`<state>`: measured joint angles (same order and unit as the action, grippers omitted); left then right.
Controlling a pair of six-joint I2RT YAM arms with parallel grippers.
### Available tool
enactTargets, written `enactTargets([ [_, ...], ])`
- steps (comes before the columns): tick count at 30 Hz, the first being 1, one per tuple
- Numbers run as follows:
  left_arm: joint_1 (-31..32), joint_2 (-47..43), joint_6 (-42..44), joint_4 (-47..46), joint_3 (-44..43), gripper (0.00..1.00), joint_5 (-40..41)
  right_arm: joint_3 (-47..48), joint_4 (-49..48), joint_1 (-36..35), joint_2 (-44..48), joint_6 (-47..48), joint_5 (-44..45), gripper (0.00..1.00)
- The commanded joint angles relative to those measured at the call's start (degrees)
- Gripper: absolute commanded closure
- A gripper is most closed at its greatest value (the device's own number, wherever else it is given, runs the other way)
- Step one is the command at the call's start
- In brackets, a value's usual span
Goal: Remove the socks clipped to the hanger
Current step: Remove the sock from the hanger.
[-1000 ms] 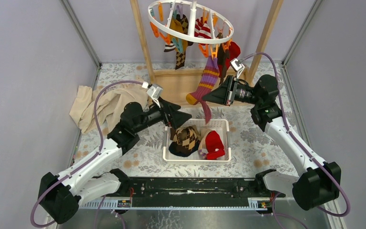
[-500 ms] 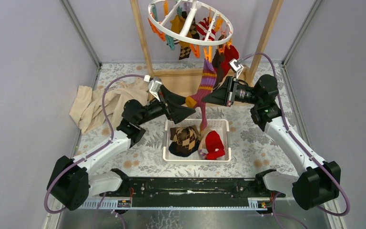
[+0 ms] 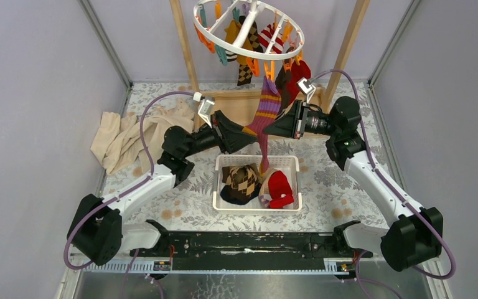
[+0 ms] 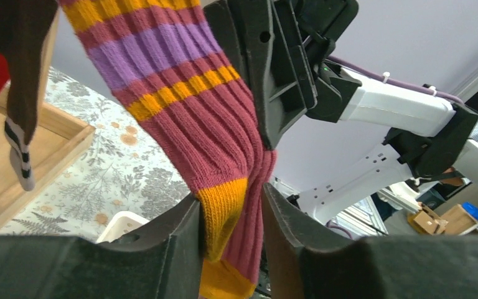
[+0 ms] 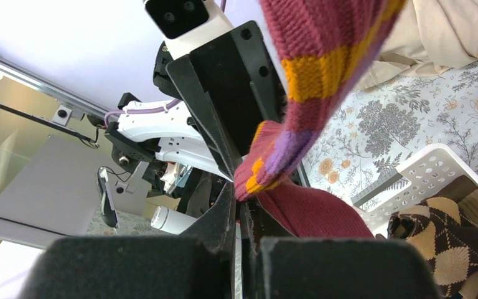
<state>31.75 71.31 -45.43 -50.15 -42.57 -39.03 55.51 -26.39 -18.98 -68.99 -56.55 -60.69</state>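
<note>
Together four fingers (image 4: 162,261) pinch one striped sock (image 4: 193,124).

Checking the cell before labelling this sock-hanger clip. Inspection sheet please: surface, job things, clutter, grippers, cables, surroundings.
Surface: table with a floral cover.
Job's things: white hanger hangs in the wooden rack with several socks clipped on. The striped sock appears to hang from an orange clip at the near rim. The basket holds an argyle sock and a red sock.
Clutter: beige cloth crumpled at the table's left.
Grippers: left gripper closed around the striped sock's lower part. The right gripper is shut on the same sock.
Cables: purple cables loop off both arms, apart from the hanger.
Surroundings: grey walls; cardboard boxes seen outside the cell.
</note>
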Motion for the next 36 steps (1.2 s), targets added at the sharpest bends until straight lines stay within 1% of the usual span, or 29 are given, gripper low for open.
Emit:
enactTargets([
  [1,-0.37,-0.56,0.46,0.13,-2.52,0.62,-2.37,0.57,-1.03,0.26,-0.41,1.52,-0.06,1.0],
  [2,-0.37,-0.9,0.91,1.33,-2.63,0.67,-2.24,0.59,-1.03,0.31,-0.48,1.69,-0.04,1.0],
  [5,-0.37,-1.78,2.62,6.33,-4.01,0.93,-1.96,1.21,1.6,0.31,-0.48,3.75,0.84,1.0],
  [6,-0.37,-2.09,3.46,8.69,-4.76,0.99,-1.41,1.71,3.46,0.28,-0.38,5.37,1.55,0.98],
  [8,-0.3,-2.59,5.5,14.17,-6.61,1.0,-0.55,3.02,9.07,0.26,0.08,9.42,3.86,0.88],
  [11,-0.22,-3.53,7.76,19.24,-8.43,1.0,1.4,6.15,20.29,0.24,1.18,17.59,9.71,0.68],
  [15,0.04,-4.1,9.34,23.46,-9.81,1.0,3.96,10.61,32.6,0.26,3.21,26.13,19.53,0.59],
  [20,1.45,-4.29,10.86,26.44,-10.92,1.0,7.66,16.21,42.84,-0.11,5.4,34.12,31.65,0.51],
  [25,4.27,-3.15,13.17,29.28,-12.75,1.0,11.22,21.51,49.31,-1.73,5.52,38.24,40.66,0.41],
  [27,5.34,-2.64,13.77,30.0,-13.38,1.0,12.46,24.29,50.75,-3.58,4.83,39.71,44.46,0.31],
  [31,7.25,-1.99,14.9,31.14,-14.49,1.0,14.53,30.59,54.29,-8.43,1.68,42.82,52.92,0.19],
  [33,7.58,-1.59,15.14,31.44,-14.92,1.0,15.12,33.15,55.45,-10.17,0.19,43.58,56.3,0.18],
  [36,7.87,-0.82,15.61,32.84,-16.08,1.0,15.46,35.77,56.06,-10.95,-1.09,43.78,59.88,0.18],
])
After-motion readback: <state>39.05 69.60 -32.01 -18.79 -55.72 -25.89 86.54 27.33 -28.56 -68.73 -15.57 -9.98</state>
